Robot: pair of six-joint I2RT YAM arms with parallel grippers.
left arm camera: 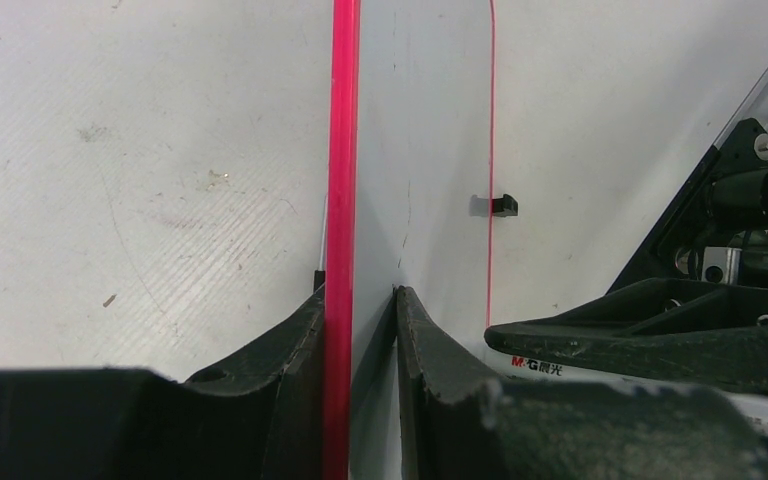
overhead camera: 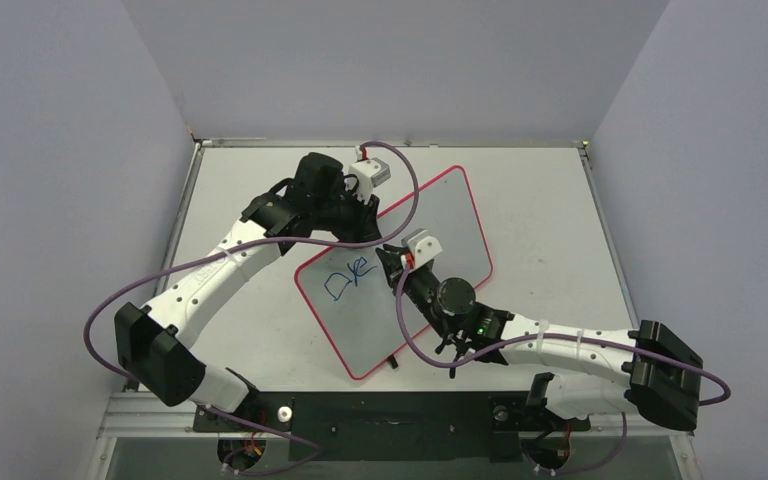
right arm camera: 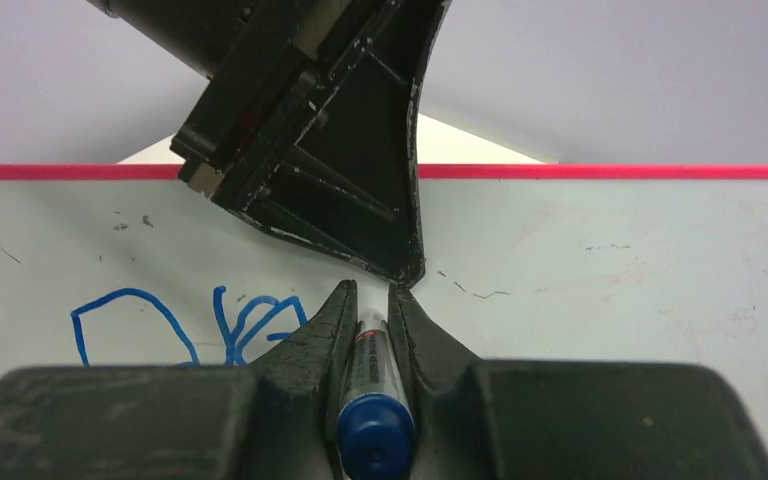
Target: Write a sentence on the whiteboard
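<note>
On the left, the black left tool [left arm camera: 360, 300] was closed tight on the rim of the big, flat, red-edged whiteboard [overhead camera: 452, 215], with one finger on each side to hold it steady. The whiteboard was held slanted above the middle of the pale grey counter [overhead camera: 550, 200], between the two arms. Near its left end was the start of the blue handwritten sentence [overhead camera: 350, 277]. It was a big loopy "D" with a couple of wobbly letters beside it. The rest of the whiteboard was bare, apart from a few tiny marks. Just right of the letters, the black right tool [right arm camera: 372, 292] was squeezed shut on a white, blue-ended marker [right arm camera: 375, 425] that pointed at the whiteboard. I could not tell if the tip touched. I think the writing had only begun. The next move would need the tip to press softly and slide right to make more letters.
</note>
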